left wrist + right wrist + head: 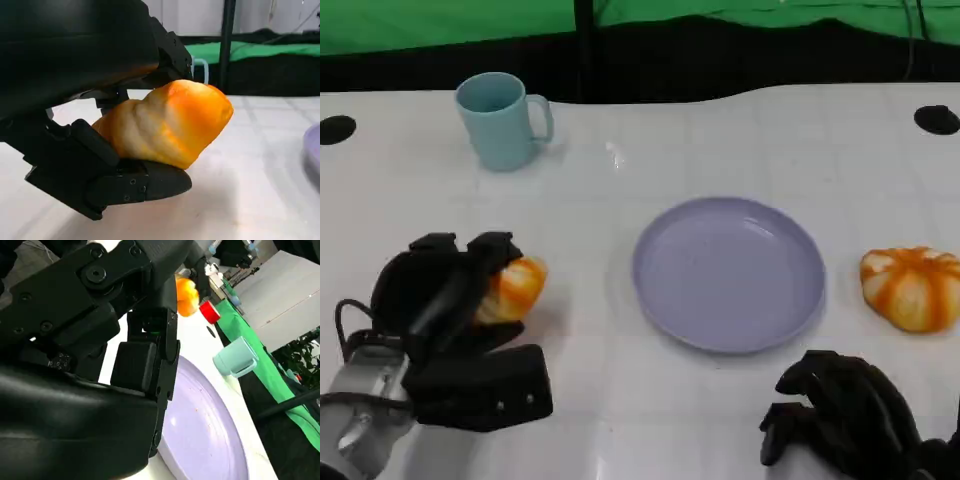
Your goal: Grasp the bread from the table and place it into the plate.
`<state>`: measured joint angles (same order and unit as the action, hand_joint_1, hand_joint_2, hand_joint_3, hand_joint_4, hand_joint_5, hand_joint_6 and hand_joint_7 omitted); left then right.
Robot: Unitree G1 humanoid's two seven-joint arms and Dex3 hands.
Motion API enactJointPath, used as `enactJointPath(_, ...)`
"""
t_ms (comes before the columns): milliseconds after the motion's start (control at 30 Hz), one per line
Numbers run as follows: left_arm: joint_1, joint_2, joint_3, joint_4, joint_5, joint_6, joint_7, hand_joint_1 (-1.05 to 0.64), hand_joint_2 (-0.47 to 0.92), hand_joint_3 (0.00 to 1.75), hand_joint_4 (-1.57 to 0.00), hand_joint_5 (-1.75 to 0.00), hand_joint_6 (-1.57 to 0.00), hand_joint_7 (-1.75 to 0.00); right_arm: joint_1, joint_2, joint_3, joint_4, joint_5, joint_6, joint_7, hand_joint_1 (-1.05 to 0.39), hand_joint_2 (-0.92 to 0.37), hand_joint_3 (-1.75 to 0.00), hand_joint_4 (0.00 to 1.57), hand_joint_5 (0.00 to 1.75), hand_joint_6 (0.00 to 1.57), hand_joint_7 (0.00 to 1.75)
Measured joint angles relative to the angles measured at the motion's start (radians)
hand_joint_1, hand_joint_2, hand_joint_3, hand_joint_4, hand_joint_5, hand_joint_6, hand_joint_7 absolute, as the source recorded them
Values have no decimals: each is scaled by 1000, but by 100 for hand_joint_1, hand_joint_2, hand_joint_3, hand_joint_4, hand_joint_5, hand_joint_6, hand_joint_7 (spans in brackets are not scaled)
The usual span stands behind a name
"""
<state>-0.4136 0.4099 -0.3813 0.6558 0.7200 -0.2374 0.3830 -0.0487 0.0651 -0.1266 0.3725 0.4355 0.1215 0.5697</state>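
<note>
Left robot hand (450, 310): fingers closed around an orange-and-white glazed bread roll (510, 290), which sits low over the white desk (620, 400). Round lavender plastic plate (728, 272) lies well to that hand's right, apart from it. Right robot hand (840, 415): fingers curled in, holding nothing, near the plate's front rim. Second orange-and-white roll (912, 288) beyond the right hand. Light-blue mug (502, 120) far behind the left hand.

no readable text, no labels, no brands, no numbers
</note>
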Motion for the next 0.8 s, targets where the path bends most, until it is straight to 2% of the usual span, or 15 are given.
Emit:
enactJointPath(33,1,0,3,-16,-11,-5,-6,-29,62,83,-71,-175,-48,-171,0,0,0,0,0,0,0,-105,-71,0,156,79,157,40)
enactJointPath(67,3,0,6,-36,-18,-6,-13,-29,63,77,-72,-175,-60,-149,0,0,0,1,0,0,0,-105,-71,0,156,79,157,40)
enactJointPath(100,3,-1,9,-54,-19,-6,-17,-29,63,74,-72,-175,-63,-144,-1,0,0,1,0,0,0,-105,-71,0,156,79,157,40)
enactJointPath(167,3,-1,11,-88,-19,-7,-18,-29,65,69,-72,-175,-56,-157,-1,0,-1,1,0,0,-1,-105,-71,0,157,79,157,40)
enactJointPath(267,3,-3,14,-117,-19,-7,-28,-29,66,67,-72,-175,-54,-160,0,0,0,1,0,0,-1,-105,-71,0,157,79,157,40)
enactJointPath(300,3,-4,14,-120,-19,-7,-29,-29,66,66,-73,-175,-57,-153,0,0,-1,1,0,0,-1,-105,-71,0,157,79,157,40)
enactJointPath(333,3,-4,14,-122,-19,-7,-32,-29,69,61,-74,-175,-70,-126,0,0,-1,1,0,0,-1,-105,-71,0,157,79,157,40)
enactJointPath(367,-1,-5,14,-122,-19,-8,-36,-29,71,58,-75,-175,-78,-109,0,0,-1,1,0,0,-1,-105,-71,0,157,79,157,40)
enactJointPath(400,-12,-10,11,-118,-17,-13,-40,-28,72,56,-76,-175,-77,-118,0,-1,-1,2,0,0,-1,-105,-72,-1,157,79,157,40)
enactJointPath(433,-36,-17,6,-106,-17,-28,-45,-29,72,57,-78,-175,-86,-96,-1,-1,-1,3,0,-1,0,-105,-72,-1,156,79,157,40)
enactJointPath(500,-98,-38,-6,-80,-17,-51,-45,-29,70,63,-79,-174,-95,-81,-4,-1,1,8,0,-3,10,-105,-72,-1,156,78,157,39)
enactJointPath(567,-148,-62,-16,-65,-13,-65,-45,-29,62,71,-80,-174,-69,-144,-5,-1,1,11,0,-4,20,-105,-71,0,156,77,157,39)
enactJointPath(600,-171,-77,-21,-53,-9,-69,-45,-29,60,74,-80,-175,-62,-162,-5,-1,0,11,1,-4,20,-105,-71,0,157,77,157,39)
enactJointPath(667,-205,-107,-32,-35,-8,-72,-47,-30,60,75,-81,-175,-59,-171,-5,-1,-1,10,3,-4,20,-105,-71,0,157,77,157,39)
enactJointPath(800,-238,-154,-58,4,-1,-75,-51,-29,55,87,-85,-175,-62,-174,-2,-1,0,7,3,-3,19,-105,-72,0,157,77,157,39)
